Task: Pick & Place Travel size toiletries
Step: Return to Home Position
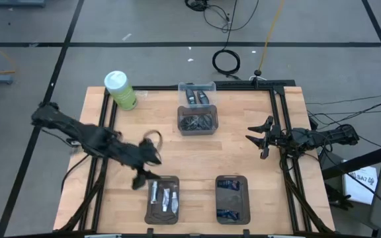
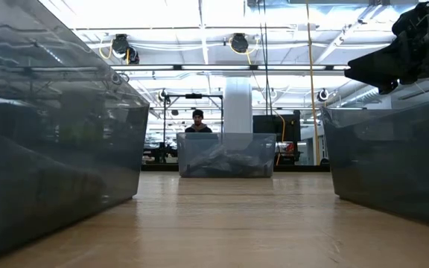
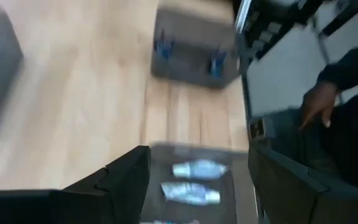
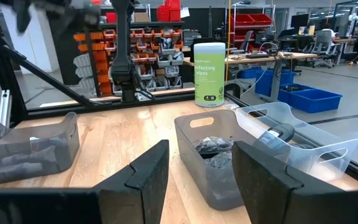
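Observation:
My left gripper (image 1: 147, 170) (image 3: 197, 152) is open and holds nothing. It hovers at the far left corner of the near-left dark tray (image 1: 152, 215), where white-and-pale-blue mini tubes (image 1: 165, 196) (image 3: 194, 169) lie flat on the tray floor. Dark blue mini tubes (image 1: 230, 186) lie in the near-right tray (image 1: 246, 198) (image 3: 191, 65). More small dark toiletries fill the grey bin (image 1: 198, 121) (image 4: 211, 149) at the far middle, and others lie in the clear bin (image 1: 197, 96) (image 4: 303, 140) behind it. My right gripper (image 1: 258, 139) (image 4: 201, 149) waits open near the table's right edge.
A big green bottle with a white cap (image 1: 120, 89) (image 4: 209, 73) stands at the far left corner. Bare wood lies between the far bins and the near trays. A black frame (image 1: 276, 106) borders the table. A person's hand (image 3: 316, 102) shows beyond the near edge.

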Action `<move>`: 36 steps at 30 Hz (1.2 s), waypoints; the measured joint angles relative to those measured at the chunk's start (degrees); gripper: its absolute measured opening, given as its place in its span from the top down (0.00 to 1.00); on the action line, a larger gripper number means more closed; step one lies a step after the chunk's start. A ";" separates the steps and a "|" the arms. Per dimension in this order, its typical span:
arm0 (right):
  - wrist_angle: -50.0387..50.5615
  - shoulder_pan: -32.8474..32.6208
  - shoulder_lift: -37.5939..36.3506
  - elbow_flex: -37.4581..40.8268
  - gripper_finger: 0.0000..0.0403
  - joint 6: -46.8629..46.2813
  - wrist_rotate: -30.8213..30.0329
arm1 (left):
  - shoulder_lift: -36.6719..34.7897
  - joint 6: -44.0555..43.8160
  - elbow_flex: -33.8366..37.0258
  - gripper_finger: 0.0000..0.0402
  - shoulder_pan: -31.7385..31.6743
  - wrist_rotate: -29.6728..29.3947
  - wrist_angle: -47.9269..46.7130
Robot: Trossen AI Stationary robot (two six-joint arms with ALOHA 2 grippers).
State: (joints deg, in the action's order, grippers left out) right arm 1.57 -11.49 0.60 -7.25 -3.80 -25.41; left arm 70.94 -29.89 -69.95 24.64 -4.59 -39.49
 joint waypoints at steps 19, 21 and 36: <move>0.01 0.00 0.01 0.00 0.59 0.01 0.00 | -19.01 23.62 0.00 0.34 -1.25 -0.11 -4.04; 0.01 -0.02 0.02 0.00 0.59 0.00 0.00 | -18.77 26.33 0.01 0.34 -1.24 -0.35 -8.12; 0.01 -0.02 0.01 0.00 0.59 -0.01 0.00 | -25.22 29.48 23.68 0.34 -5.67 2.80 14.92</move>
State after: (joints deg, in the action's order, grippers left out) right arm 1.58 -11.51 0.61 -7.25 -3.81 -25.41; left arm 45.72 -0.41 -46.27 18.96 -1.78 -24.57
